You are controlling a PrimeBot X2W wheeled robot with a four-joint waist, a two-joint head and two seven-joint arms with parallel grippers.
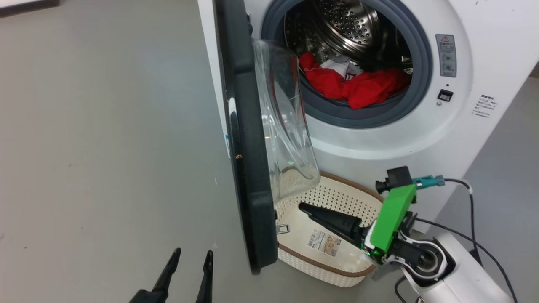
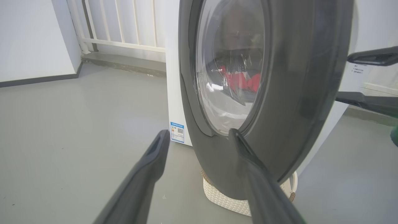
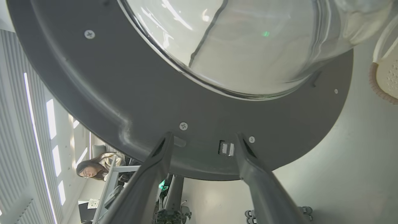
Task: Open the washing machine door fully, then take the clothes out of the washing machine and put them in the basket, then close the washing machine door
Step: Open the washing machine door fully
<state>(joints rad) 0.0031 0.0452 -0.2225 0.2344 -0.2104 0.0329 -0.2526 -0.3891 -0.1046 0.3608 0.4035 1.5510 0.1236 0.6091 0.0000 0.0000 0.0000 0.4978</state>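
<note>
- At the washer's mouth, the door stands swung out, roughly square to the front and edge-on in the head view. Its glass bowl hangs over the basket's left end.
- Clothes lie heaped at the drum's lower front, red with some white, none taken out. The basket sits on the floor just below the mouth, holding nothing but a sticker.
- Right gripper is low over the basket, fingers wide and gripping nothing, pointed at the door's inner face near the latch.
- Left gripper hangs on the door's outer side, fingers wide too, apart from the rim.
- Step in hand, as I judge it: opening the door fully. The next move calls for drawing the right gripper back from the door and basket, before any reach into the drum.
- Hard to tell: whether the right fingertips touch the door, and how many garments there are. The door hides the basket's left end.
</note>
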